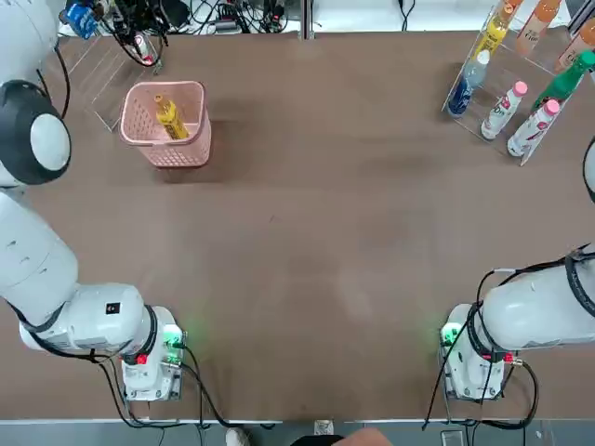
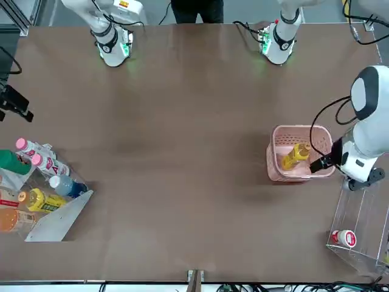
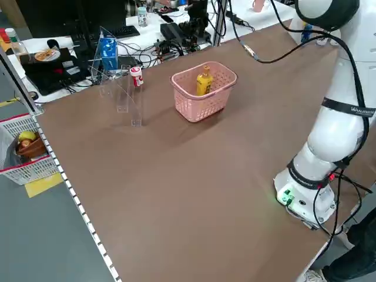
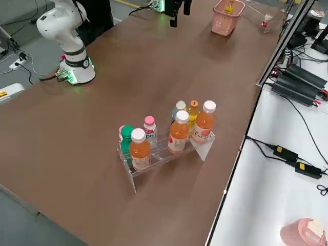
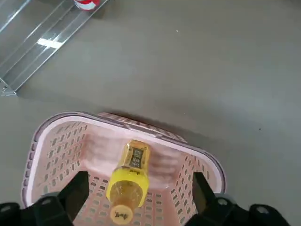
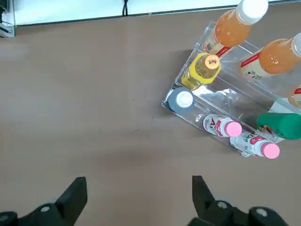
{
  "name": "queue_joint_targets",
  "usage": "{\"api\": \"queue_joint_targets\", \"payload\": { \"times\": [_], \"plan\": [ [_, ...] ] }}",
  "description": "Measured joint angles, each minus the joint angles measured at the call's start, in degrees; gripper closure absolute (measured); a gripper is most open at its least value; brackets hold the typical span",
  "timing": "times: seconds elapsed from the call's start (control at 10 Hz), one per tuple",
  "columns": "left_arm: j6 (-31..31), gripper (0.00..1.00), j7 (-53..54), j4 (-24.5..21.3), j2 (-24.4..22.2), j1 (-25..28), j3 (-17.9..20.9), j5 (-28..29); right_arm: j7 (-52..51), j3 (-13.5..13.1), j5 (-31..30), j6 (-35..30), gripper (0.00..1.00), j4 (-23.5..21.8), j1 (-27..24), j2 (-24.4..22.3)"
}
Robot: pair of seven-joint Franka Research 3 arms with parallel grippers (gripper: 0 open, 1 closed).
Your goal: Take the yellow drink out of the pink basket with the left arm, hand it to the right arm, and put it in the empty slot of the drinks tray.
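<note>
Near edge: both white arm bases stand at the table edge, the left arm's base (image 1: 153,358) and the right arm's base (image 1: 474,358) well apart. A person (image 2: 197,12) is just past that edge, between them.

Right gripper (image 2: 17,103): over the table on the robot's right, short of the drinks tray (image 6: 225,99). Fingers spread wide, nothing between them.

Left gripper (image 5: 141,193): above the pink basket (image 1: 167,149), on the robot's left. Fingers spread wide, no hold on anything; the wrist view shows the yellow drink (image 5: 129,181) lined up between them but lower down, apart from both.

Yellow drink: inside the pink basket, tilted, its cap end raised. Dark marks on its label. Basket walls pale pink and perforated.

Farther out on the right, the drinks tray, clear and slanted. Its nearer ends carry a blue bottle (image 1: 468,84) and two white bottles with pink caps (image 1: 505,110). Green bottle (image 1: 564,82) lies behind the second white one. Another yellow bottle (image 6: 201,70) sits behind the blue; orange bottles (image 6: 235,28) farther back. A bare stretch of lane shows between the first white bottle and the orange ones.

Beyond the basket: clear acrylic box (image 2: 364,213) with a small red-white bottle (image 2: 344,238). Past the table, cables (image 1: 237,17).
</note>
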Motion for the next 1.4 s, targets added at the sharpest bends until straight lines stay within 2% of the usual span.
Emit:
{"api": "queue_joint_targets", "payload": {
  "times": [0.3,0.8,1.4],
  "plan": [
    [2.2,0.03,-1.5,-3.3,-0.8,0.0,-0.2,0.0,0.0,0.0,0.0,0.0,0.01,0.0,0.0,0.0],
    [8.7,0.03,-4.4,-11.4,-4.0,-0.1,-1.7,0.0,0.0,0.0,0.0,0.0,0.01,0.0,0.0,0.0],
    [13.0,0.03,-4.4,-16.7,-5.6,0.0,-1.6,0.0,0.0,0.0,0.0,0.0,0.01,0.0,0.0,0.0]
  ]
}}
